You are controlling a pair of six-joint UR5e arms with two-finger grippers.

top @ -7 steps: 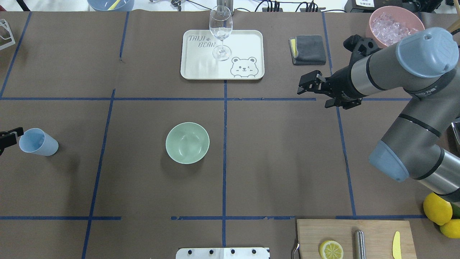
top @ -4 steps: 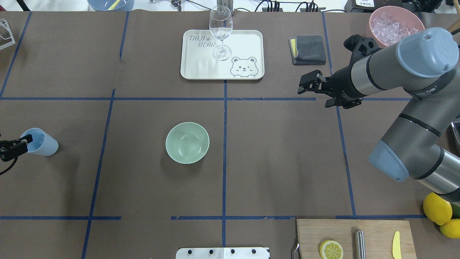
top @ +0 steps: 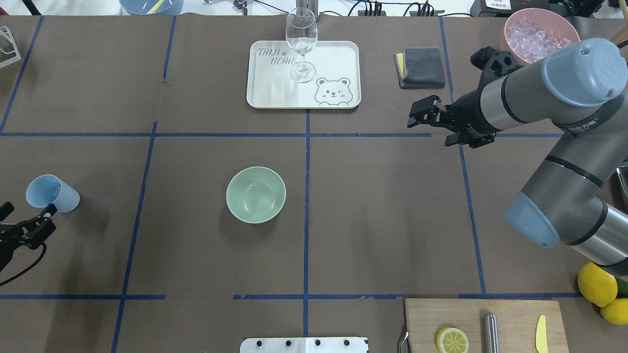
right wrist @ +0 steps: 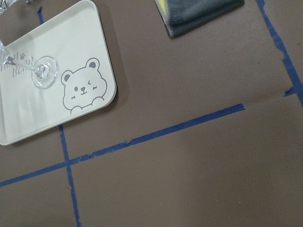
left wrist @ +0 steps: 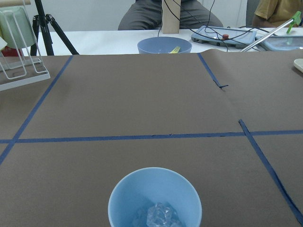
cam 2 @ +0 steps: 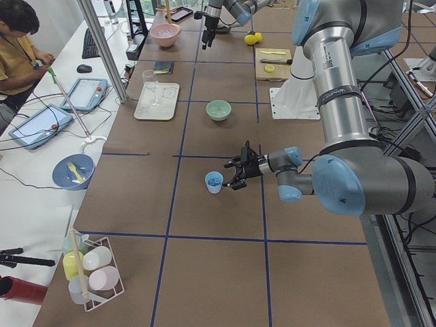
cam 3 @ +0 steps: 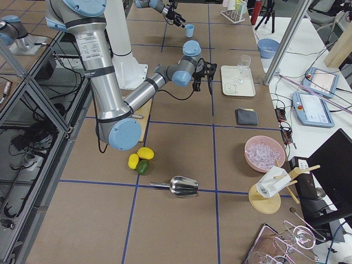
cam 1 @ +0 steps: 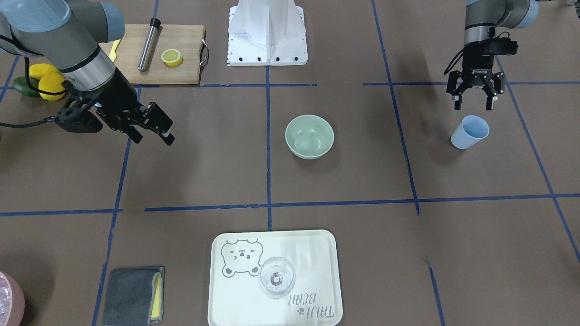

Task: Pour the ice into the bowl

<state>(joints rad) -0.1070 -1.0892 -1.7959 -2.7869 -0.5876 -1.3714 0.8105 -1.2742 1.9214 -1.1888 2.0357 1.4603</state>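
Observation:
The pale mint-green bowl point(top: 255, 194) stands upright near the table's middle, also in the front view point(cam 1: 309, 136); I see no ice in it. A blue cup point(top: 52, 193) stands at the far left. The left wrist view shows it point(left wrist: 155, 198) with clear ice cubes point(left wrist: 158, 216) at its bottom. My left gripper point(top: 28, 209) is open and empty, just on the robot's side of the cup and apart from it, as the front view point(cam 1: 474, 105) shows. My right gripper point(top: 409, 119) is open and empty, hanging above the table at the right.
A pink container point(top: 539, 34) full of ice sits at the back right. A grey cloth point(top: 420, 67) lies beside a white tray point(top: 338, 54) with a wine glass point(top: 301, 39). A cutting board point(top: 483, 318) with half a lemon and whole lemons point(top: 596, 284) are at the near right.
My left gripper has moved from beside the cup's rim back toward the robot's side and now stands open in front of the cup. The cup, the bowl and the right arm have stayed put.

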